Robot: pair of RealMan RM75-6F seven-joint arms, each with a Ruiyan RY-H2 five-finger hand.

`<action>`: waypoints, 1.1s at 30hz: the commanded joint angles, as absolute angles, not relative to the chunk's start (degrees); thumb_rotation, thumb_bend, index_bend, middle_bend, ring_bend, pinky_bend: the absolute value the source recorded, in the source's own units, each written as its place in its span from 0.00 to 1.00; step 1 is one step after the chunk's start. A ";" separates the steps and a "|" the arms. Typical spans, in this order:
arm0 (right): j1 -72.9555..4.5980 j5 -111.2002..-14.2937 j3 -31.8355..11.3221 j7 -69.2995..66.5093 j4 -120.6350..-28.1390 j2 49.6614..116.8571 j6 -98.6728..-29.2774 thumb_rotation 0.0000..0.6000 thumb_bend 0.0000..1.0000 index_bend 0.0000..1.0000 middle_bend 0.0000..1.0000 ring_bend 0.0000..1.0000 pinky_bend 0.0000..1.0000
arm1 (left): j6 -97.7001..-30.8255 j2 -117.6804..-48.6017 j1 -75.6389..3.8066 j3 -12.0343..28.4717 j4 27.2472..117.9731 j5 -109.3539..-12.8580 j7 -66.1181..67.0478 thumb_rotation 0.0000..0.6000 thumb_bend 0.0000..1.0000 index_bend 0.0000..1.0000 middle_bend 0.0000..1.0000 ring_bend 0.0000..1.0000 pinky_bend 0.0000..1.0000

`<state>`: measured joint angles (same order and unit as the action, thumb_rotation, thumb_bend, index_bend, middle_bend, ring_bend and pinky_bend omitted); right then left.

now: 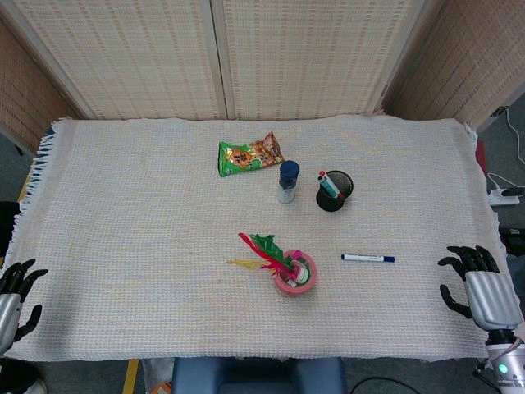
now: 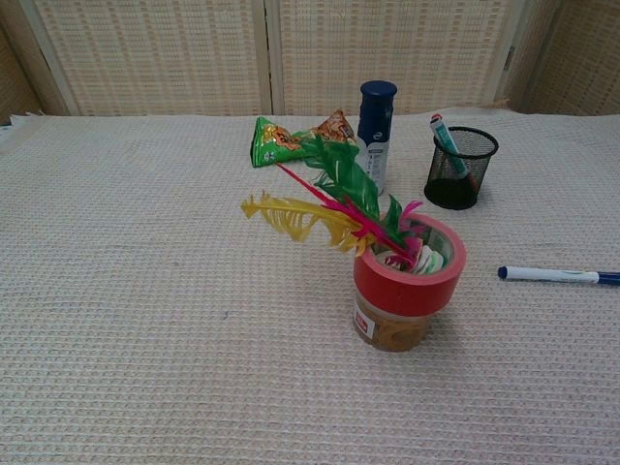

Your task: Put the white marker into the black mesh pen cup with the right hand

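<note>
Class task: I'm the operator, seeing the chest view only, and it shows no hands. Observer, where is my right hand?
Observer: The right hand is at the right edge of the table, fingers apart, holding nothing.
Operator: The white marker runs off my frame. Where does it end?
Observer: The white marker lies flat, left of that hand and apart from it.
Operator: And the left hand?
Observer: The left hand is at the left edge, empty.

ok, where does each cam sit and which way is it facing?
Head view: high above the near edge, looking steeply down at the table; left hand and right hand show at the corners.
Chest view: low at the near edge, looking across; no body shows.
Shared: white marker, black mesh pen cup.
</note>
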<state>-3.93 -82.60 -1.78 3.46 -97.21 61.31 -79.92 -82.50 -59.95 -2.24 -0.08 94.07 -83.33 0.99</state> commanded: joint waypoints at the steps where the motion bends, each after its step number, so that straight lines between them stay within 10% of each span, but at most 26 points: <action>1: -3.84 -82.70 -1.80 3.26 -97.15 61.24 -80.13 1.00 0.33 0.37 0.16 0.13 0.10 | -82.62 -59.88 -2.17 -0.04 94.23 -83.28 1.01 1.00 0.42 0.21 0.06 0.00 0.19; 25: -4.97 -83.73 -2.63 3.74 -93.37 64.45 -80.29 1.00 0.33 0.39 0.17 0.16 0.11 | -84.43 -59.15 -1.46 0.09 94.89 -84.17 0.12 1.00 0.42 0.21 0.06 0.00 0.19; 33: -16.37 -85.41 -4.51 7.15 -84.73 71.78 -66.31 1.00 0.33 0.38 0.18 0.17 0.12 | -83.97 -58.88 -1.59 -0.27 95.35 -84.75 -0.38 1.00 0.42 0.21 0.06 0.00 0.19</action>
